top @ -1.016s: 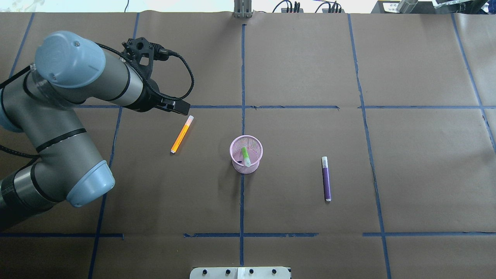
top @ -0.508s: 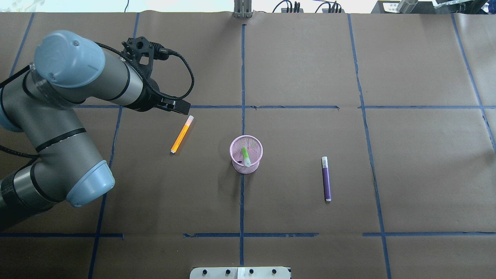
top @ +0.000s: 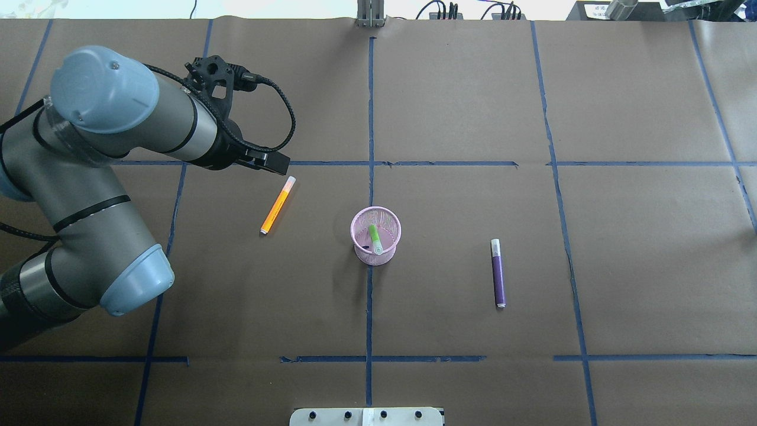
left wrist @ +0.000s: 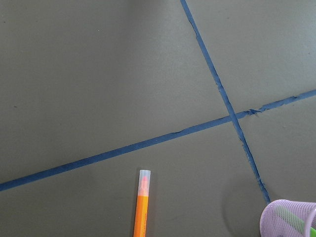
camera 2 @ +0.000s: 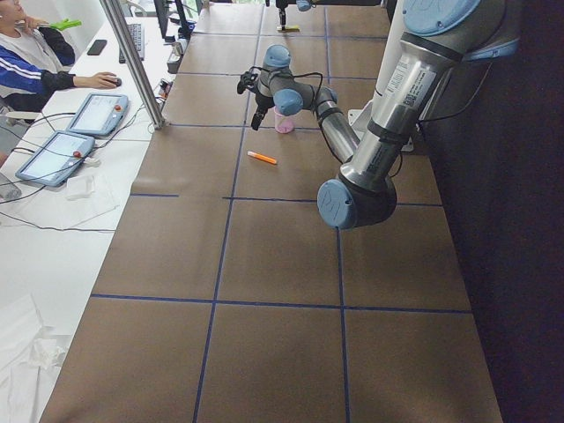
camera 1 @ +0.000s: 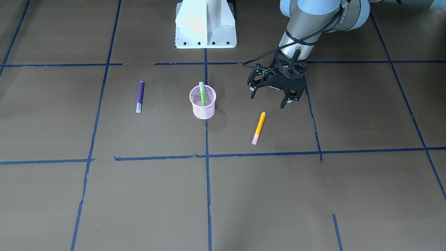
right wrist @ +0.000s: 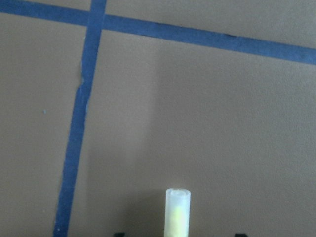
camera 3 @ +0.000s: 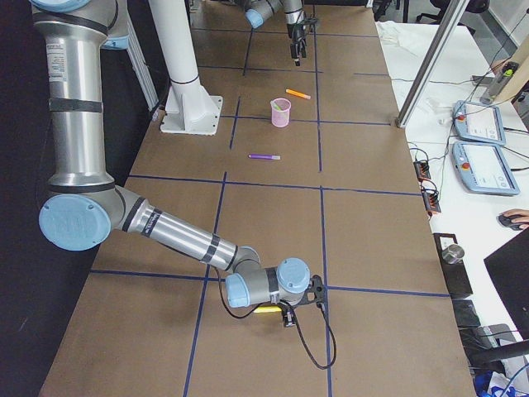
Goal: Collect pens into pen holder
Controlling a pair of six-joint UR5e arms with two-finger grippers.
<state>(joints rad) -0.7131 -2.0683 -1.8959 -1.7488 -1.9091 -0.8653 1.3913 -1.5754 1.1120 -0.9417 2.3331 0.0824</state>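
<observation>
The pink mesh pen holder (camera 1: pixel 203 108) stands at the table's middle (top: pixel 377 253), with the green pen (camera 1: pixel 201 92) leaning upright inside it. The orange pen (camera 1: pixel 259 128) lies flat on the robot's left of the holder (top: pixel 277 205). The purple pen (camera 1: pixel 140 96) lies flat on the robot's right (top: pixel 498 275). My left gripper (camera 1: pixel 268 99) hangs open and empty above the table, close beside the orange pen on the robot's side. The left wrist view shows the orange pen's cap end (left wrist: pixel 143 180) and the holder's rim (left wrist: pixel 276 208). My right gripper (camera 3: pixel 288 315) sits far off at the table's right end; I cannot tell its state.
A yellow pen (right wrist: pixel 177 212) lies under the right wrist (camera 3: pixel 266 309). The robot's white base (camera 1: pixel 205 24) stands behind the holder. Blue tape lines grid the brown table. A metal post (camera 2: pixel 132 62) and operator tablets (camera 2: pixel 92 113) border the far side.
My left wrist has not moved. The pens and the holder have not moved.
</observation>
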